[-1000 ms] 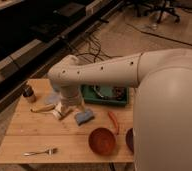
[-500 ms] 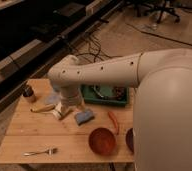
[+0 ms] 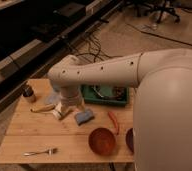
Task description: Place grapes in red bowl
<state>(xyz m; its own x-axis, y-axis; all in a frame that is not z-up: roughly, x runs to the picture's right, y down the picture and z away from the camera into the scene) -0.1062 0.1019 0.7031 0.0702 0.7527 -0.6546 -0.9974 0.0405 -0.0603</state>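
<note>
The red bowl [image 3: 102, 141] is glossy orange-red and stands upright and empty near the front edge of the wooden table [image 3: 19, 137]. A small dark lumpy thing [image 3: 28, 93] sits at the table's back left corner; I cannot tell whether it is the grapes. My white arm reaches in from the right and bends down over the middle of the table. My gripper [image 3: 60, 112] points down at the tabletop left of a blue sponge [image 3: 84, 116], well left and behind the red bowl and right of the dark thing.
A darker maroon bowl [image 3: 129, 140] sits right of the red bowl, partly hidden by my arm. An orange-red chilli [image 3: 113, 121] lies behind the bowls. A green tray [image 3: 107, 96] stands at the back. A fork [image 3: 39, 151] lies front left. A pale yellowish thing [image 3: 41, 107] lies left of the gripper.
</note>
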